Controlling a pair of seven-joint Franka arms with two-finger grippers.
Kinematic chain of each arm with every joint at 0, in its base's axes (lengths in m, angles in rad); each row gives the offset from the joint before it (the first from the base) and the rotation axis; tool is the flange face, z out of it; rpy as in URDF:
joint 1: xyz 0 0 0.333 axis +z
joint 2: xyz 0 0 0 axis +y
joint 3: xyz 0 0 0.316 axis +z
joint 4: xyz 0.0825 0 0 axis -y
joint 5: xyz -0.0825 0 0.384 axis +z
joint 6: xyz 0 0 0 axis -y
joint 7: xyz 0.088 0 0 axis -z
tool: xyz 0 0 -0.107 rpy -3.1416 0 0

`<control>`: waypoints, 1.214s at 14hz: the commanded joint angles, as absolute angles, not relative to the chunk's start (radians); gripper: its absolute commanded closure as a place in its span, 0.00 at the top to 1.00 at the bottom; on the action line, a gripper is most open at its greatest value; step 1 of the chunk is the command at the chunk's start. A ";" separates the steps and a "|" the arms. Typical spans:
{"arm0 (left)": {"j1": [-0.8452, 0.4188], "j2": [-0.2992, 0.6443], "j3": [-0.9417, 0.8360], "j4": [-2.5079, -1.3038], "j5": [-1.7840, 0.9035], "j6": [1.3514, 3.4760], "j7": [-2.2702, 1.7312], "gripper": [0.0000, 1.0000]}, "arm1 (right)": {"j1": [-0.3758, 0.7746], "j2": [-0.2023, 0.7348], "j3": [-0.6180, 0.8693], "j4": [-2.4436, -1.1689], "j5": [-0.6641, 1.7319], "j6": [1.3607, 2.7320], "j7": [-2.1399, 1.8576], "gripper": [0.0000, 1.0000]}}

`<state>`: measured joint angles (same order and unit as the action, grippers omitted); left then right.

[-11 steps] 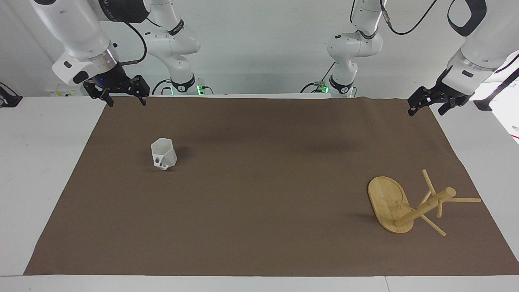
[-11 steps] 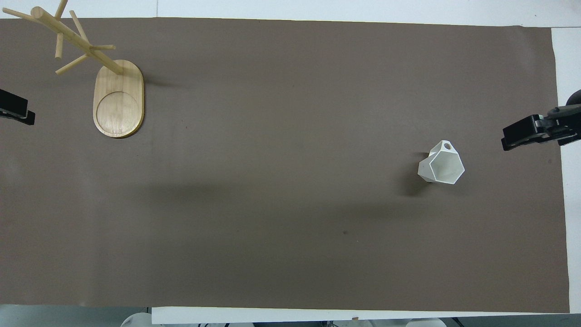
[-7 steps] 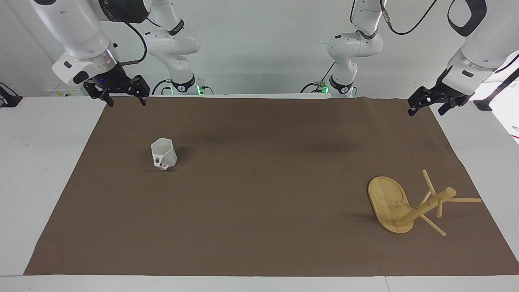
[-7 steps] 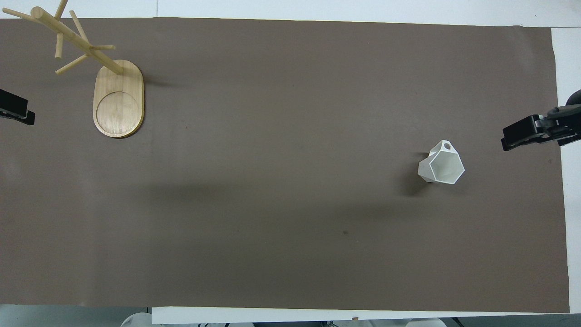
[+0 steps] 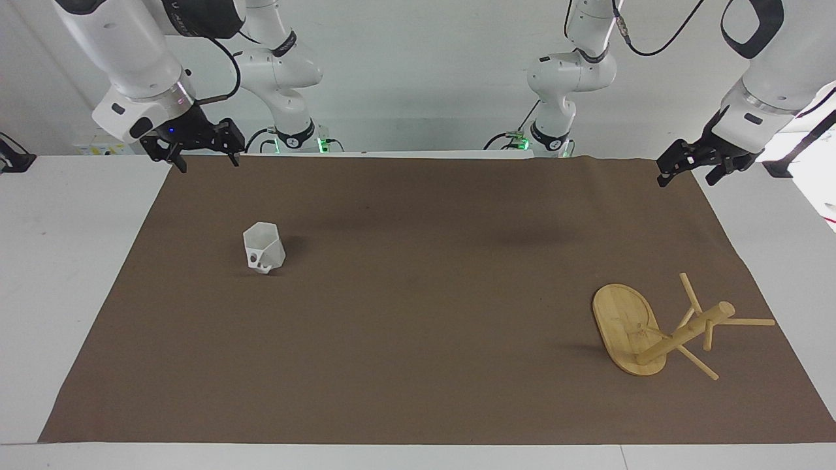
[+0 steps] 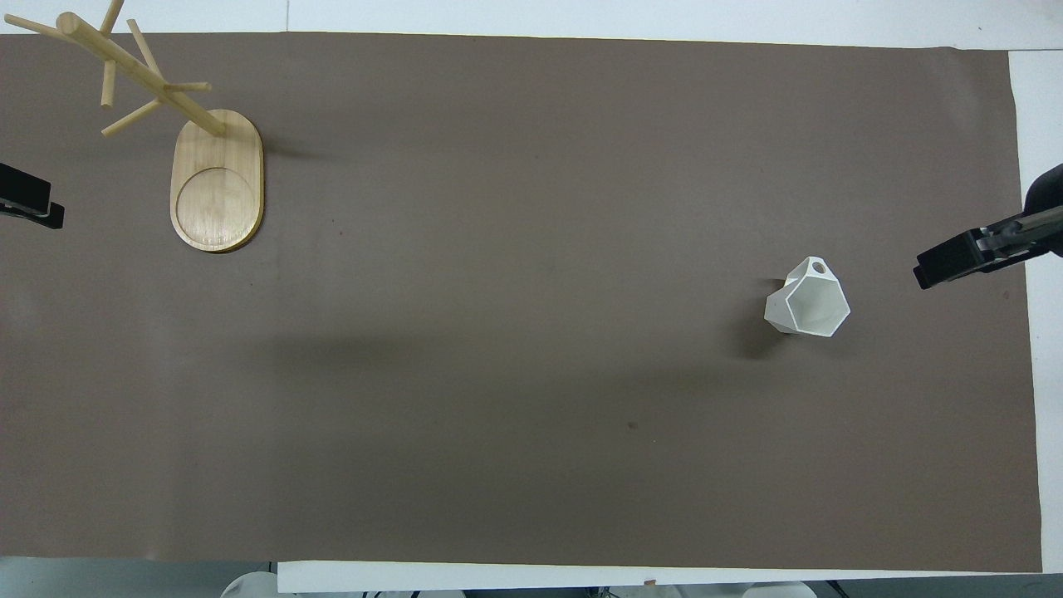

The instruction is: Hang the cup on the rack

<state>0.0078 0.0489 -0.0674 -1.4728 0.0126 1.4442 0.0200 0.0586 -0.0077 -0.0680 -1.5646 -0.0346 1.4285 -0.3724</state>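
Note:
The white faceted cup [image 5: 263,251] stands upright on the brown mat toward the right arm's end of the table, with its handle turned away from the robots; it also shows in the overhead view [image 6: 810,303]. The bamboo rack [image 5: 624,320] stands upright on its oval base toward the left arm's end, farther from the robots than the cup, and shows in the overhead view too [image 6: 217,191]. My right gripper [image 5: 202,160] is open and empty, raised over the mat's right side. My left gripper [image 5: 684,176] is open and empty, raised over the mat's left side.
The brown mat [image 5: 418,313] covers most of the white table [image 5: 72,261]. The rack's thin pegs [image 5: 748,321] stick out around its post. Nothing else lies on the mat.
My right gripper has shifted slightly and turned a little. The left arm, the cup and the rack have not moved.

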 commanded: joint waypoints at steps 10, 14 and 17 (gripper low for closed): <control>0.003 0.018 -0.060 -1.508 0.015 1.451 0.018 1.00 | -0.421 0.236 -0.072 -1.707 0.495 1.566 -1.795 1.00; 0.003 0.018 -0.060 -1.508 0.015 1.451 0.018 1.00 | -0.524 0.357 -0.072 -1.856 0.753 1.551 -2.274 1.00; 0.003 0.018 -0.060 -1.508 0.015 1.451 0.018 1.00 | -0.545 0.426 -0.071 -1.958 0.895 1.523 -2.518 1.00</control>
<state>0.0078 0.0488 -0.0674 -1.4728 0.0126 1.4442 0.0200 -0.5330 0.4102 -0.0848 -1.8907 0.8166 1.5316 -2.3923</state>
